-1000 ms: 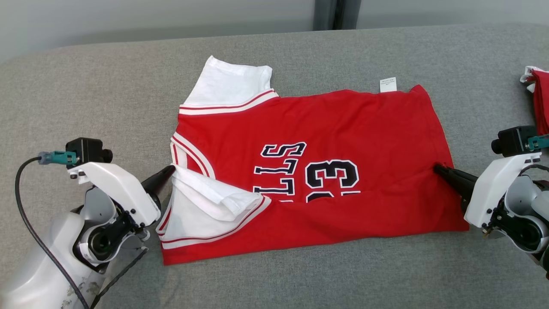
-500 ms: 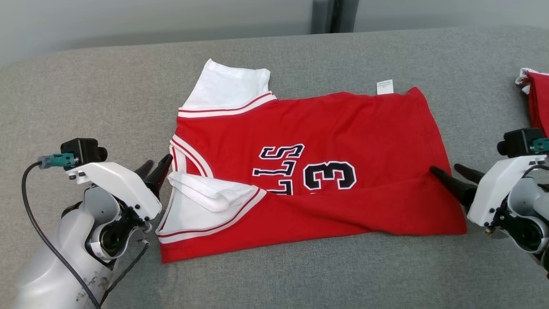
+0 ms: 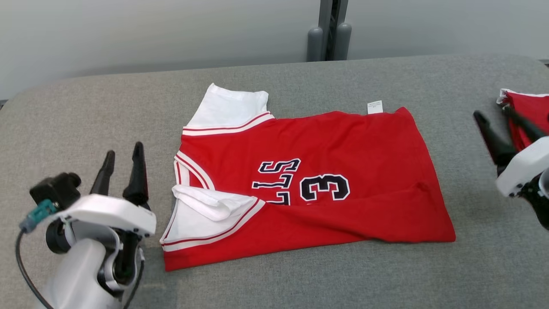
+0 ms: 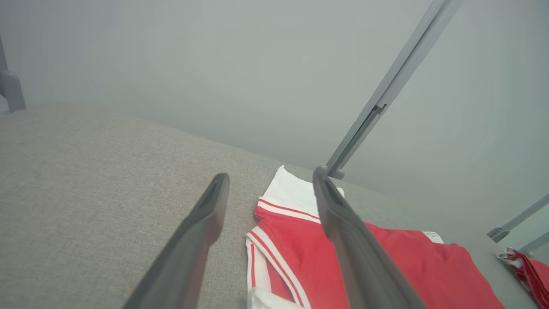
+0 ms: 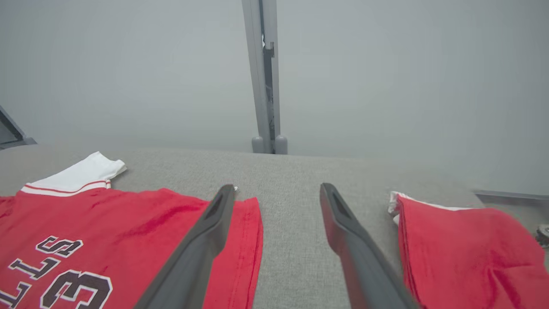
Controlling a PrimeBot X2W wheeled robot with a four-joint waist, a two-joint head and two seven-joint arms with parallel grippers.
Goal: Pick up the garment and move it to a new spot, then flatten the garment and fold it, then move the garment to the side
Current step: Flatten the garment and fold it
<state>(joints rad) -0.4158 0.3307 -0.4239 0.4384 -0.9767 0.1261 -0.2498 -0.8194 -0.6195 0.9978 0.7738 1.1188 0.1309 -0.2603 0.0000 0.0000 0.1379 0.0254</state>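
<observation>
I find the left gripper (image 3: 124,149) at the left of the head view, raised over the grey fabric-covered table (image 3: 274,283). Its two dark fingers stand apart with nothing between them. It is clear of the cloth, just beside the collar end. The left wrist view confirms it: the left gripper (image 4: 270,180) is spread, with the jersey's red and white end in view through the gap.

At centre lies the red fabric jersey with white sleeves and dark lettering (image 3: 343,146), resting on the table and touched by neither arm. Its near long edge is folded up over the body and covers the lower part of the lettering. One white sleeve (image 3: 227,107) lies flat at the far left corner. The other white sleeve (image 3: 206,206) is bunched at the near left. A small white label (image 3: 374,107) shows at the far edge.

To the right, the right gripper (image 3: 493,112) is held apart from the jersey, jaws spread and empty. In its wrist view the right gripper (image 5: 276,188) frames bare table. At the far right rests a second folded red cloth (image 3: 532,111).
</observation>
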